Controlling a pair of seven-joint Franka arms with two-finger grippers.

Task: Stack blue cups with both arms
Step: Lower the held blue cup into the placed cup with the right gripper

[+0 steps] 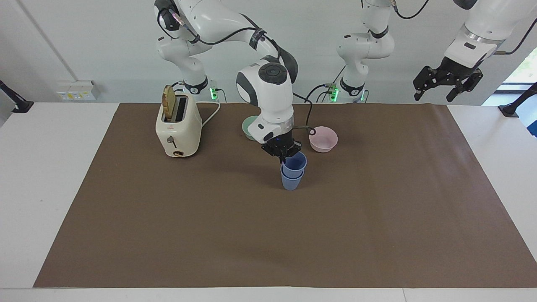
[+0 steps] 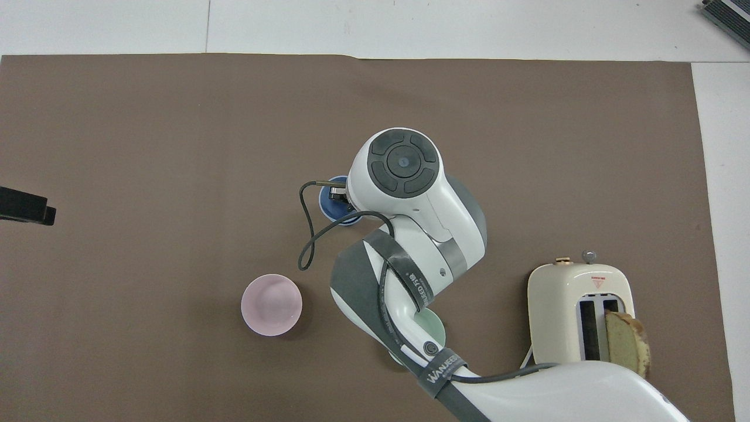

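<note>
Right pincer (image 1: 285, 156) pinches the rim of the upper blue cup (image 1: 295, 162), nested upright in the lower blue cup (image 1: 291, 180) mid-tabletop (image 1: 377, 218), axes lined up. Letting go looks next. Left pincer (image 1: 447, 82) waits high over its end, splayed and empty.

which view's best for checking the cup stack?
Facing view: both blue cups show side-on, the upper nested in the lower, with the right gripper at the upper rim. Overhead, the right arm covers most of the stack; only part of the upper cup's rim and inside shows.
</note>
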